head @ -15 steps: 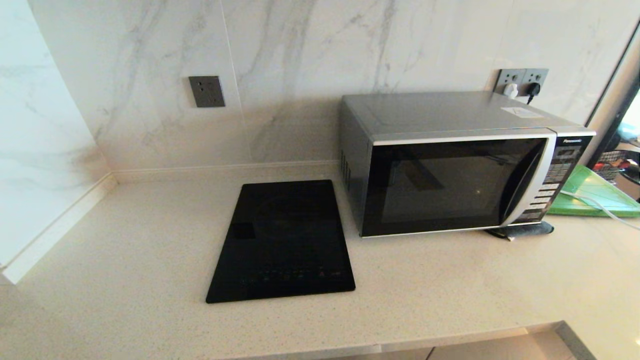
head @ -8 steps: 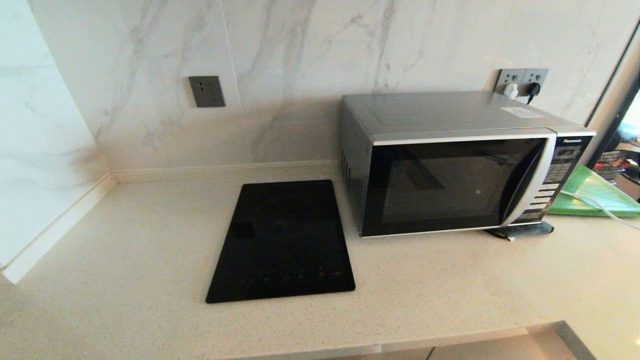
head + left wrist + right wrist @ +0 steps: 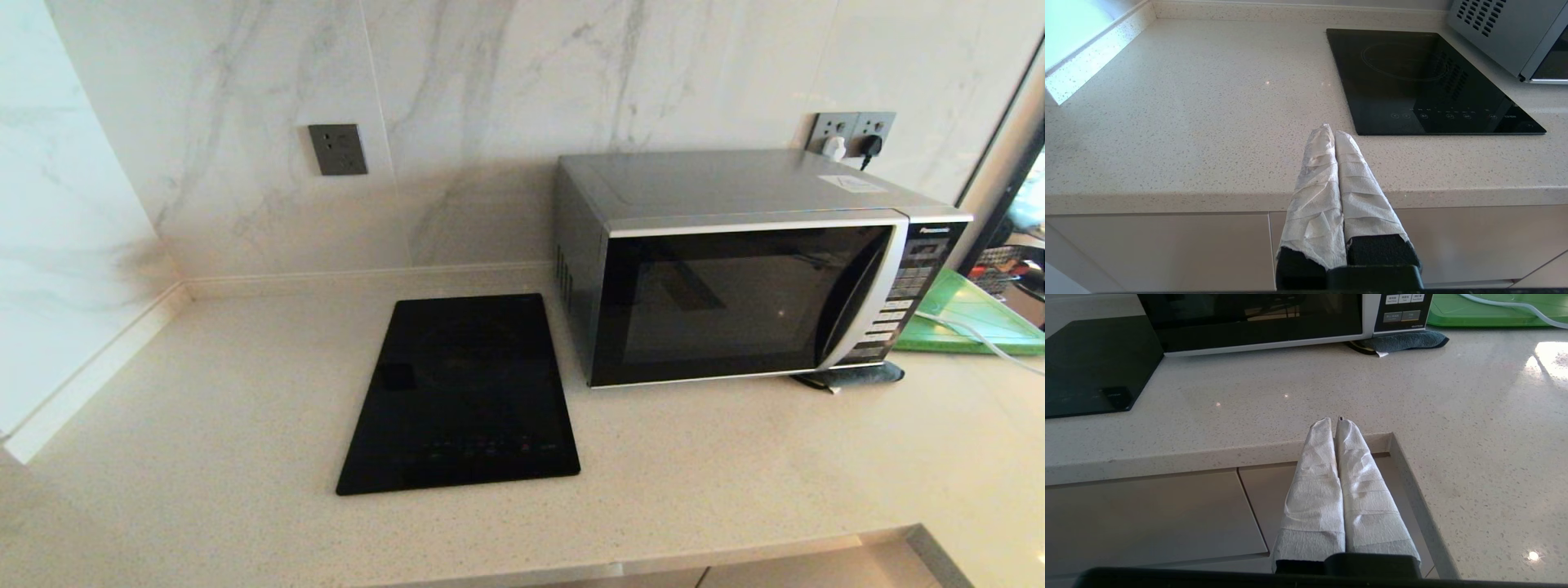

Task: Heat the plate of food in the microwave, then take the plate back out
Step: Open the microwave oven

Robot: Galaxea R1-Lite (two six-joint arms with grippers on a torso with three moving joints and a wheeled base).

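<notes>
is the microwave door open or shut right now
Shut. The microwave has its black glass door flush with the front frame, handle beside the button panel; no gap shows.

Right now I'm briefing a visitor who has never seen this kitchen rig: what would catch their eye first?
The silver-grey microwave at the back right of the speckled counter, its black glass door shut. Next, the flat black cooktop lying just left of it. Then the paper-wrapped left pincer and right pincer, both shut and empty, poised at the counter's front edge; no plate of food shows anywhere.
</notes>
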